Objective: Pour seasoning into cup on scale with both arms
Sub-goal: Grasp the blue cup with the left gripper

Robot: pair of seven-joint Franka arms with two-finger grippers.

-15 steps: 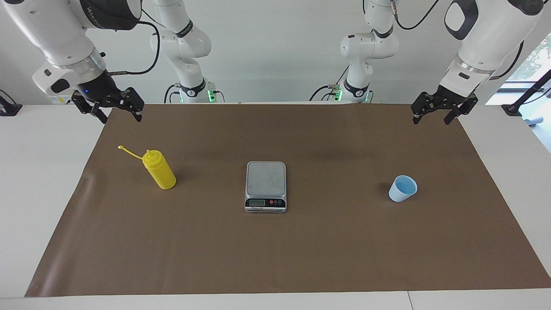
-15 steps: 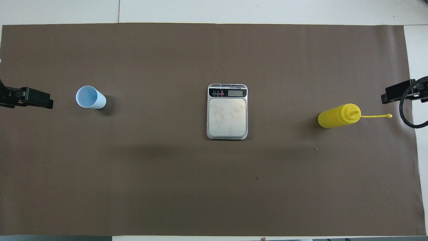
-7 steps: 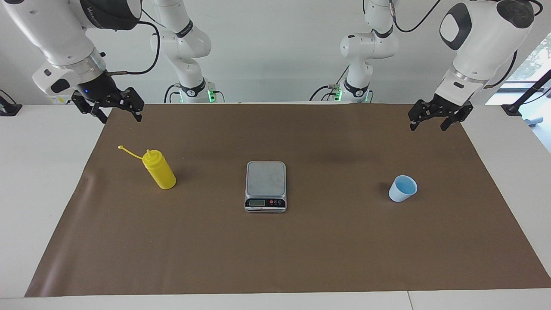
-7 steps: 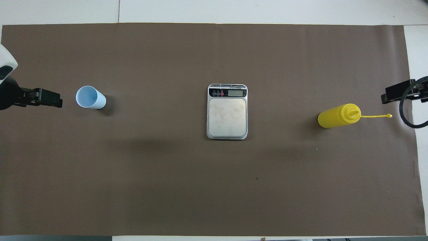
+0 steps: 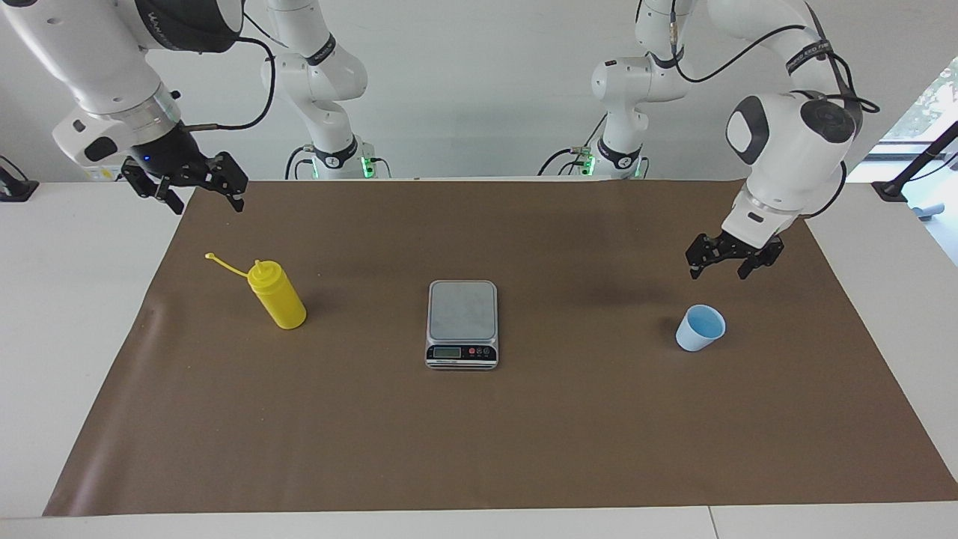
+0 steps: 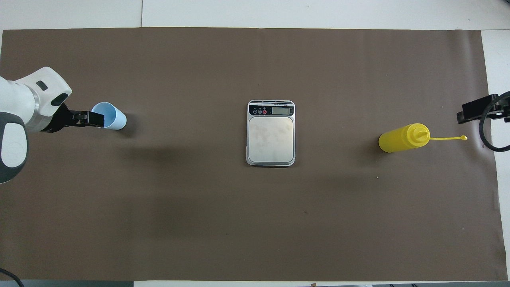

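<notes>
The left tool (image 5: 717,262) hangs with its fingers spread and empty above the brown mat, just short of the light blue cup (image 5: 700,328), which stands upright toward the left arm's end of the tabletop. The scale (image 5: 462,323) sits at the middle, bare. The yellow seasoning bottle (image 5: 277,295) stands toward the right arm's end; the right tool (image 5: 196,189), also spread and empty, waits over the middle of the side edge there. Fetching the cup looks to be the step in hand. Next, the left tool must drop around the cup and close gently.
</notes>
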